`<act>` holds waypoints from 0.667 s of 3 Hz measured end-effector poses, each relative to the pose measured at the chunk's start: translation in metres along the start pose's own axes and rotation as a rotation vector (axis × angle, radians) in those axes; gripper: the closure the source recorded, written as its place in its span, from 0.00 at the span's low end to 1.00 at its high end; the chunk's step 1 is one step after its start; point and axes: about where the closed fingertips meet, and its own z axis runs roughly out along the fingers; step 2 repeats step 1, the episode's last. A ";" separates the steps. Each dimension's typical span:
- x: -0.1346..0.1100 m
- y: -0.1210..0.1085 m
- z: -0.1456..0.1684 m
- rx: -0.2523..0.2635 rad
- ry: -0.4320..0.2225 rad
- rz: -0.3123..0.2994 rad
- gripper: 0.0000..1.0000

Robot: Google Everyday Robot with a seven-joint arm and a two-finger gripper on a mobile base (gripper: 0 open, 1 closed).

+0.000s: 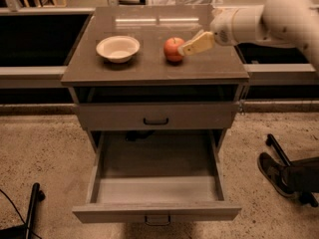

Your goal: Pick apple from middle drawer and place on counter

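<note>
Camera view: the small red-orange apple (pixel 173 49) sits on the glossy grey-brown table (pixel 149 69) near the cream-white bowl (pixel 118 48), the cream gripper (pixel 188 47) just beside it, and the jaws stand wide open. You'd want to pull away slow and level, so nothing nudges it rolling.

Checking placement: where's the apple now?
In the camera view, the apple sits on the counter, right of the white bowl, with the gripper just right of it.

Robot lab, speckled floor (pixel 45 148), drawer cabinet (pixel 157 117), pincer (pixel 186 48) over counter (pixel 144 68)
</note>
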 end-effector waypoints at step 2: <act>0.004 -0.008 -0.020 0.024 -0.003 -0.082 0.00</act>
